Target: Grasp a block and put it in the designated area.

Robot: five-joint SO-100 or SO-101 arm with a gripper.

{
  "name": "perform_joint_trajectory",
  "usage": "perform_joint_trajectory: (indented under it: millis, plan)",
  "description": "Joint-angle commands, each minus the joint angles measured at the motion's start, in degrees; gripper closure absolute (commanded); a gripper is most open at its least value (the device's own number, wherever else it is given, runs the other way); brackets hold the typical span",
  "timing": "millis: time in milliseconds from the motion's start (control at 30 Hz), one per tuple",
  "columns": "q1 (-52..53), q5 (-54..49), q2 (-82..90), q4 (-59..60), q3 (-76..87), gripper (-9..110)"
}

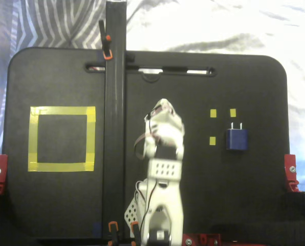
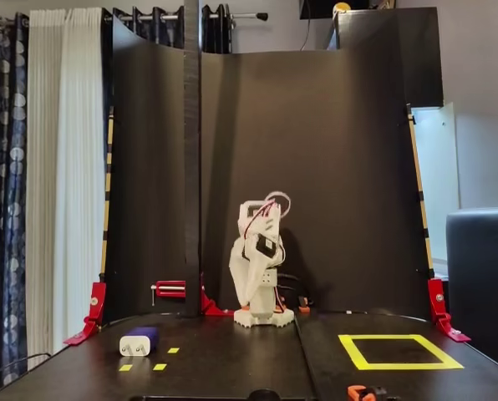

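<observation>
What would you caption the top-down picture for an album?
White arm mid-board, blue block lying to its right, yellow-taped square waiting empty on the left.

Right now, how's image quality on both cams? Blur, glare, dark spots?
A fixed view from above is soft and noisy, the cloth behind blown out, yet the block and yellow square stand out; the arm is slightly smeared. A fixed view from the front is sharper but dim, and the block reads clearly.
</observation>
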Motion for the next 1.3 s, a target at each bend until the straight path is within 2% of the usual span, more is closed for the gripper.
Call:
perform_joint_trajectory:
  millis: [0, 233, 500, 933, 1267]
  plan:
    - [0.62, -4.31, -4.48, 8.35, -11.07, 101]
    - [4.39, -19.25, -10.99, 25.49, -25.05, 101]
    - [13.18, -42.01, -14.33, 37.79, -30.06, 101]
    - [30.85, -70.58, -26.37, 42.36, -38.41, 102]
    - [40.25, -80.60, -41.92, 42.45, -51.42, 102]
